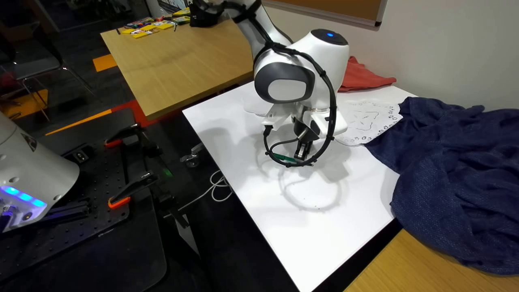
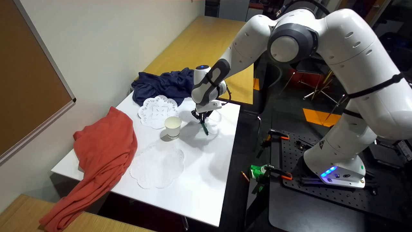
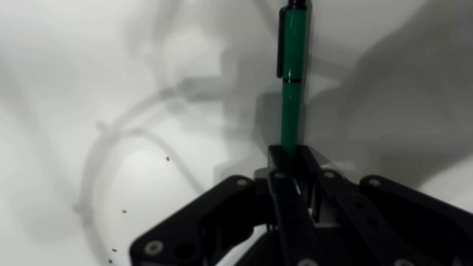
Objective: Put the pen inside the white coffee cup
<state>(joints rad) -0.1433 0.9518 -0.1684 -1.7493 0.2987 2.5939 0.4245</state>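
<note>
"What is the gripper doing?"

"It's pinching the pen from both sides, with the clip end pointing outward from the fingertips."

"Is the pen touching the white table under the gripper?"

"I can't tell; it's sitting on the surface or just above it."

"And the white coffee cup?"

"In an exterior view it's standing upright beside the gripper, apart from it, with the red cloth lying farther out on that same side."

"Anything else?"

"A lacy doily is lying near the gripper, and the dark blue cloth is heaping past the gripper, away from the robot's base."
</note>
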